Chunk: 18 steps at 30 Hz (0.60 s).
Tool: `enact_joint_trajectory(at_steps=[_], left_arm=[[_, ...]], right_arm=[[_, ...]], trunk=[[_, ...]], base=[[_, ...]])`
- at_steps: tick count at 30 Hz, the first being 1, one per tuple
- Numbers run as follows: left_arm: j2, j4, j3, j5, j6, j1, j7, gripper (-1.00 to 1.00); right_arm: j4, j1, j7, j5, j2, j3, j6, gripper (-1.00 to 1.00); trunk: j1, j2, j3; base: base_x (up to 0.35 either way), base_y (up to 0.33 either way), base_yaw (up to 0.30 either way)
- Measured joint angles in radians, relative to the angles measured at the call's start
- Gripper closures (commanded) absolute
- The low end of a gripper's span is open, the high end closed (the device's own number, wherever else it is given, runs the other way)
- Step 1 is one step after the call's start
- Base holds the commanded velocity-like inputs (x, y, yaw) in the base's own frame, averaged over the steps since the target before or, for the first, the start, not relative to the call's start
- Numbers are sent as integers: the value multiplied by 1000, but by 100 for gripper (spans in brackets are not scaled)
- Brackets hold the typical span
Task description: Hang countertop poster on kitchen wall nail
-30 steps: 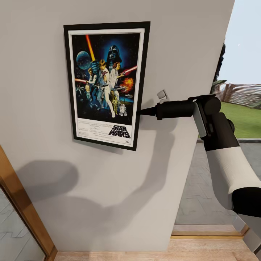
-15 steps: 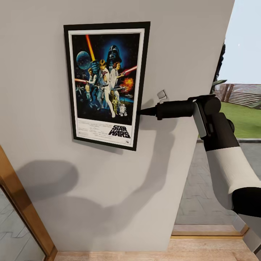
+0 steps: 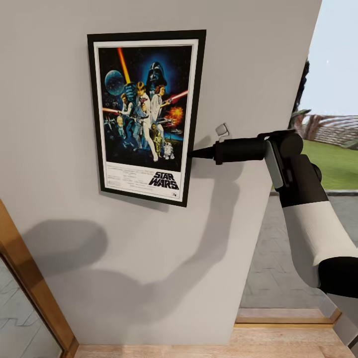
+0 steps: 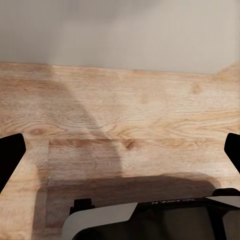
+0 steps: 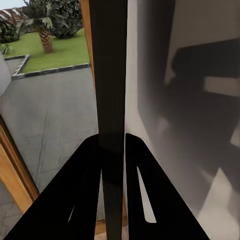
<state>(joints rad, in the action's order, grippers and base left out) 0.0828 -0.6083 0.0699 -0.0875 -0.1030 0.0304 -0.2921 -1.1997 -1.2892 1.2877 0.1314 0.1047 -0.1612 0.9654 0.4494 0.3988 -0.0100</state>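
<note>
- Black-framed, the poster (image 3: 145, 117) sits flat against the pale grey wall (image 3: 258, 64), slightly tilted, directly ahead of your right hand (image 3: 191, 153) and reaching well above it.
- Your right hand meets the poster's right edge low down, level with the bottom of the dark picture area; its fingertips touch the frame there.
- From the right wrist, you see the frame's dark edge (image 5: 111, 75) running straight up between the two black fingers (image 5: 77, 190), which are drawn in against it on either side, so the hand is closed on the poster.
- Beyond that hand's outer side lies a paved yard (image 5: 50, 115) with grass and a palm.
- Your left hand (image 4: 120, 160) hangs over the wooden floor (image 4: 125, 110), near where it meets the wall; its dark fingertips sit wide apart with nothing between them.
- Wooden door framing (image 3: 30, 278) stands low, on the far side of the poster from your right hand.
</note>
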Motion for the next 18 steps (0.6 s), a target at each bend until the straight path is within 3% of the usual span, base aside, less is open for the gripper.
enact_joint_trajectory(at_steps=[18], left_arm=[[0,0,0,0,0,0,0,-100]], right_arm=[[-1,0,0,-7,0,-1,-6,100]], trunk=[[0,0,0]], base=[[0,0,0]])
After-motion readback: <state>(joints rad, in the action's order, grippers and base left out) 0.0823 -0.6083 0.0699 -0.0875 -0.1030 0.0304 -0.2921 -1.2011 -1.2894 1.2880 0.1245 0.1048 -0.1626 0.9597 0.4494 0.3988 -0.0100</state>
